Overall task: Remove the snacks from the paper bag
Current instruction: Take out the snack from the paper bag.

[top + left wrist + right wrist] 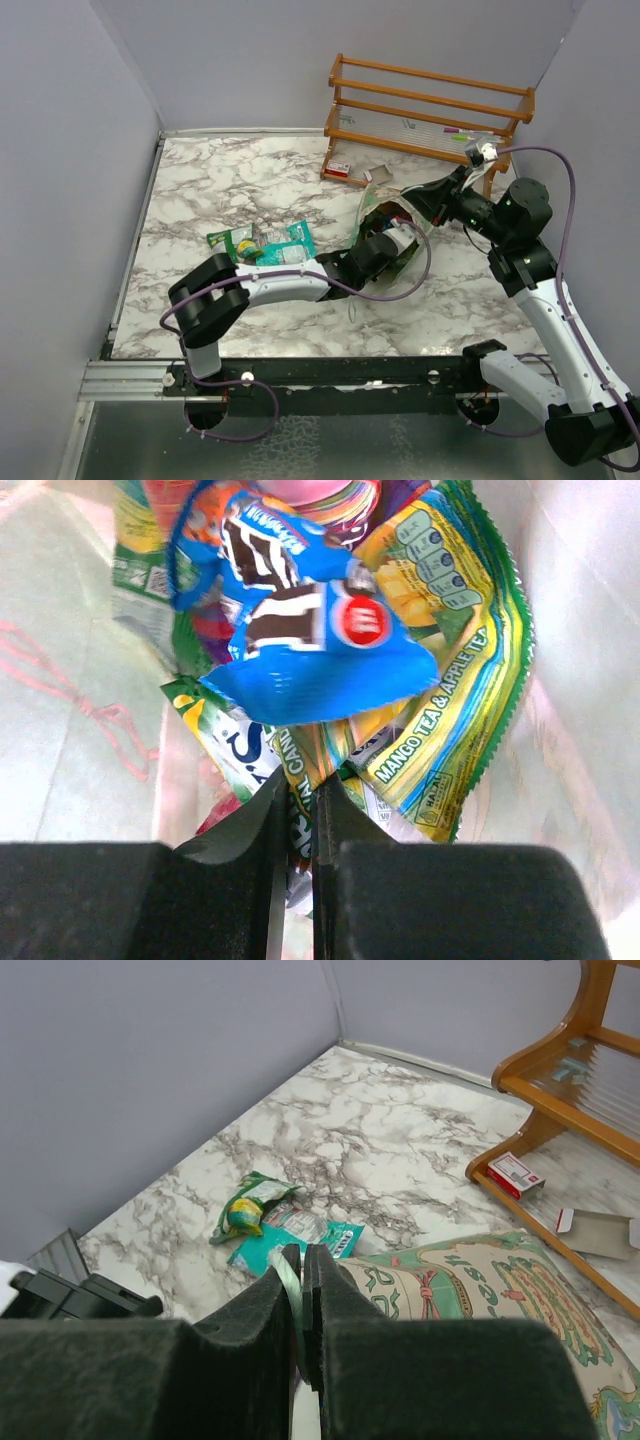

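**Layout.** The marble table (220, 190) carries all items. The wooden rack (430, 105) stands behind the paper bag (480, 1290). The bag stands upright with its mouth open upward.

**View differences.**
- In the top view the left arm partly blocks the bag's mouth, so the contents are partly hidden.
- Only the left wrist view shows the interior clearly. A blue packet (310, 640) lies on top of a yellow-green mango packet (450, 680), and other packets are partly covered beneath them.
- In that view the left gripper (300, 792) has its fingers almost together. They pinch the edge of a yellow-green packet (235, 745) inside the bag.
- The right wrist view and the top view show the right gripper (301, 1260). It is clamped on a thin pale green strip of the bag's rim.

**Surroundings.**
- A teal-white packet (288, 245) and a green-yellow packet (230, 242) lie touching each other on the table, left of the bag.
- A flat cardboard piece (595, 1232) lies behind the bag at the foot of the rack.
- A small red-white box (515, 1172) lies just beside the cardboard piece.

**Legible markings.**
- The mango packet reads "MANGO TEA & APPLE TEA".
- The pinched packet shows only part of a word, "CAN".
- The lettering on the blue packet cannot be read.
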Motion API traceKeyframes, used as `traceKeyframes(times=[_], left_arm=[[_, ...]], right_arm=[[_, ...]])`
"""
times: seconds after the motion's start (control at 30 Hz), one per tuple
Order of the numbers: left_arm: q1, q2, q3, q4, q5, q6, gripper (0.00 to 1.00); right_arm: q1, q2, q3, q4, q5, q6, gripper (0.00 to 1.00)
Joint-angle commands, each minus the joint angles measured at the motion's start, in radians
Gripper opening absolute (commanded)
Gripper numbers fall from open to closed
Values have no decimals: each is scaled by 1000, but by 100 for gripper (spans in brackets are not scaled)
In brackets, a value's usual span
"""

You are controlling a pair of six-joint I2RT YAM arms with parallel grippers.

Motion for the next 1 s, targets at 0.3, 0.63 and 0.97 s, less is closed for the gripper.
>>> traceKeyframes(times=[0.3, 0.63, 0.97], left_arm=[[2, -363, -141, 13, 185, 84, 0], [0, -550, -166, 7, 333, 54, 0], [2, -756, -160, -89, 392, 116, 0]], right_arm=[[4, -3, 18, 22, 53, -22, 7], [5, 5, 17, 20, 65, -23, 7], [5, 10, 1, 30, 69, -23, 7]])
